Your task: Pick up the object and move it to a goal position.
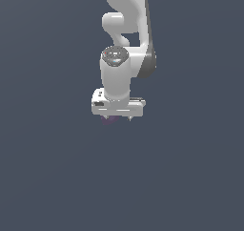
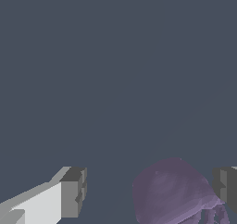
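The object (image 2: pixel 173 193) is a dull purple, bumpy, rounded lump. In the wrist view it lies between the two fingers, much closer to one finger (image 2: pixel 226 190) than to the other (image 2: pixel 71 193), and no gap shows on the near side. My gripper (image 2: pixel 148 193) is open wide around it. In the exterior view the white hand hangs low over the floor with the gripper (image 1: pixel 117 118) pointing down. Only a faint purple edge of the object (image 1: pixel 108 120) shows below the hand; the rest is hidden.
A plain dark grey-blue floor (image 1: pixel 47 177) fills both views. The white arm (image 1: pixel 126 25) rises behind the hand. No goal marker shows.
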You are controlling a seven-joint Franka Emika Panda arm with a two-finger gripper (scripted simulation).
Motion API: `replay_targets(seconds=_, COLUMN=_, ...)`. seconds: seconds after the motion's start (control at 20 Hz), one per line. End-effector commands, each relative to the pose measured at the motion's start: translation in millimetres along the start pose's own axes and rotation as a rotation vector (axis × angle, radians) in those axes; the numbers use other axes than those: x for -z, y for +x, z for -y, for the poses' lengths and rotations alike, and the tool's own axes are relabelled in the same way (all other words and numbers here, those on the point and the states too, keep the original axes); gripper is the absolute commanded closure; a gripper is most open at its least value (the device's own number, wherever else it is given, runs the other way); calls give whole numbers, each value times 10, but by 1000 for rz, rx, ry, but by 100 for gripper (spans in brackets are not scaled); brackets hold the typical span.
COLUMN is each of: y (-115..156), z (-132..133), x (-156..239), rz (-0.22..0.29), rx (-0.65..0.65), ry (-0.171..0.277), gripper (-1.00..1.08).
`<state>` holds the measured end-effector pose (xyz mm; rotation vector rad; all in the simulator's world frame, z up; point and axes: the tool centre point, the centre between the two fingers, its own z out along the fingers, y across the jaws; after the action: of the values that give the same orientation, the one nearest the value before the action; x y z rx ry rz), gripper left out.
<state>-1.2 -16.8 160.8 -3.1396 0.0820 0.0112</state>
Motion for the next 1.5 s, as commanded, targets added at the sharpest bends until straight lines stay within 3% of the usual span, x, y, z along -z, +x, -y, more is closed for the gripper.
replay_targets(seconds=0.0, y=0, z=0, x=0, rz=0, rx=0, ry=0, gripper=-92)
replay_targets(seconds=0.45, y=55, z=-254, x=180, rz=-26, rx=-47, ry=-18, gripper=-92)
replay_targets(seconds=0.9, y=29, z=-257, x=160, rz=-25, rx=-78, ry=-17, gripper=-92)
replay_targets(seconds=1.45, y=-128, z=-305, x=56, rz=-22, rx=-276, ry=-12, gripper=-92)
